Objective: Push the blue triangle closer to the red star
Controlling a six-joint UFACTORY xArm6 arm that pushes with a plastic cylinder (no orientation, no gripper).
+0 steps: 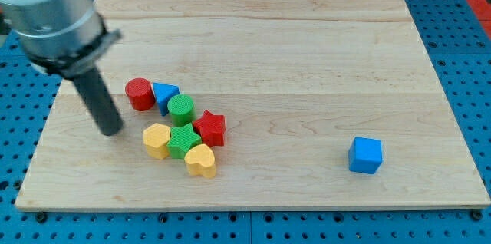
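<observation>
The blue triangle (164, 94) lies on the wooden board at the view's left, between a red cylinder (140, 93) on its left and a green cylinder (182, 110) on its lower right. The red star (209, 128) lies below and right of the green cylinder, which sits between it and the triangle. My tip (112, 130) moves low over the board left of the cluster, below and left of the red cylinder, apart from every block.
A yellow hexagon (156, 140), a green star (183, 140) and a yellow heart (202, 160) crowd just left of and below the red star. A blue cube (365, 155) sits alone at the view's lower right. The board's left edge (47, 125) is near my tip.
</observation>
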